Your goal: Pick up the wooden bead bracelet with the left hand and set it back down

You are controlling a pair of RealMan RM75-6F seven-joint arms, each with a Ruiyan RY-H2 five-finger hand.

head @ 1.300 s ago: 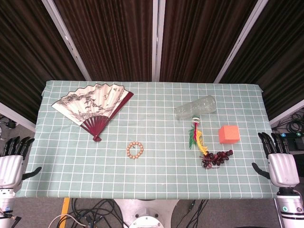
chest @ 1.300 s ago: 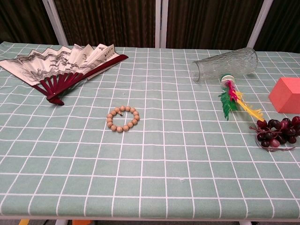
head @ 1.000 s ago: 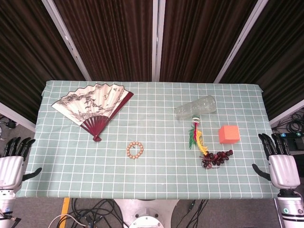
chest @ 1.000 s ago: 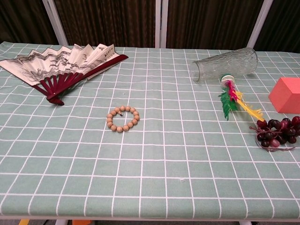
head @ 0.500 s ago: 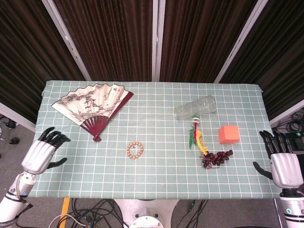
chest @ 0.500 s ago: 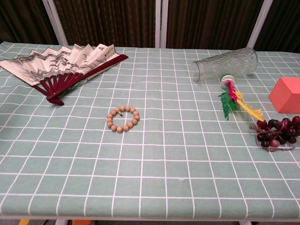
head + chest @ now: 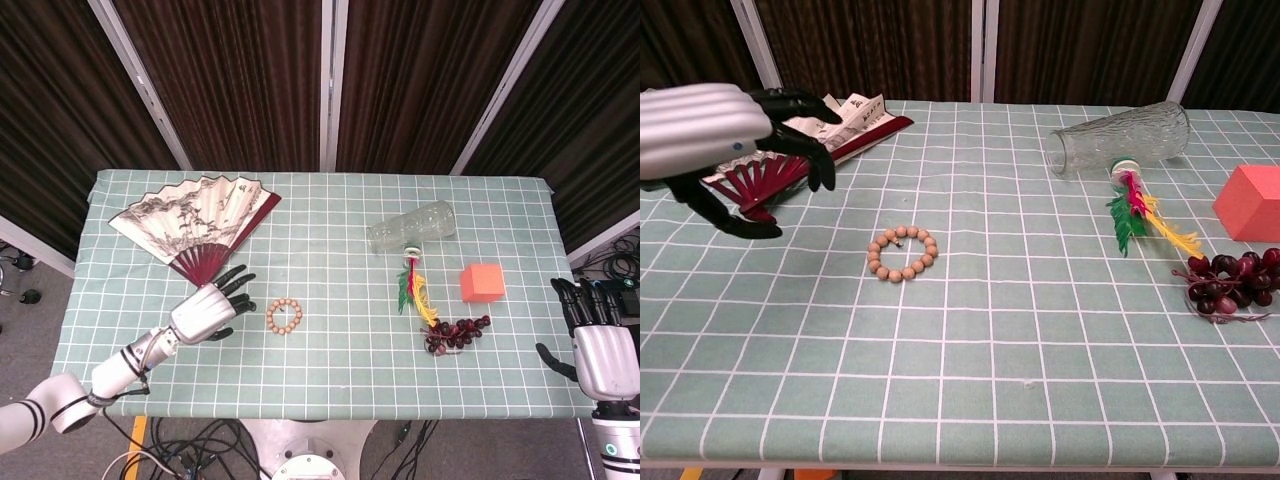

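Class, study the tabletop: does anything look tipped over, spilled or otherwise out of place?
Yes. The glass vase lies on its side at the far right of the table rather than standing. A feathered shuttlecock lies just by its mouth. Nothing looks spilled or broken.

Bright, even overhead light, soft shadows, sharp focus

Bracelet [image 7: 284, 316] near table [image 7: 330, 370] centre; left hand [image 7: 207, 309] just left of it, apart. Fan [image 7: 196, 224] behind. Glass vase [image 7: 411, 226] far right, shuttlecock [image 7: 415, 289], grapes [image 7: 456, 333], cube [image 7: 482, 282] before it.
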